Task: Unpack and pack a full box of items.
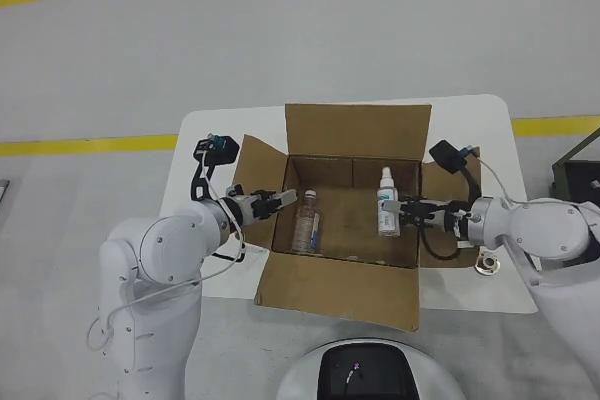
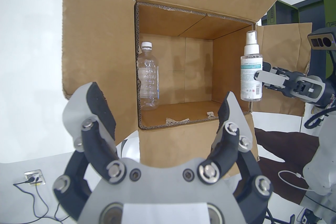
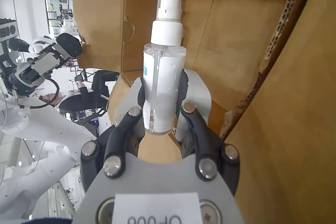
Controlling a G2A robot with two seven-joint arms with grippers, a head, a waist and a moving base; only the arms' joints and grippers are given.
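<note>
An open cardboard box (image 1: pixel 335 285) stands on the white table, flaps spread. Inside, by the left wall, lies a clear plastic water bottle (image 1: pixel 306 222) with a white cap (image 2: pixel 148 79). My left gripper (image 1: pixel 288 198) hovers open over the box's left edge, beside that bottle, nothing between its fingers (image 2: pixel 160 114). My right gripper (image 1: pixel 392 212) is shut on a white spray bottle (image 1: pixel 388 204), held over the right part of the box (image 3: pixel 163 70). The left wrist view shows the spray bottle (image 2: pixel 251 64) clamped at the box's right wall.
A small metal ring-shaped part (image 1: pixel 487 265) lies on the table right of the box. A dark green frame (image 1: pixel 585 170) stands off the table's right end. A yellow floor line (image 1: pixel 80 146) runs behind the table (image 1: pixel 500 120).
</note>
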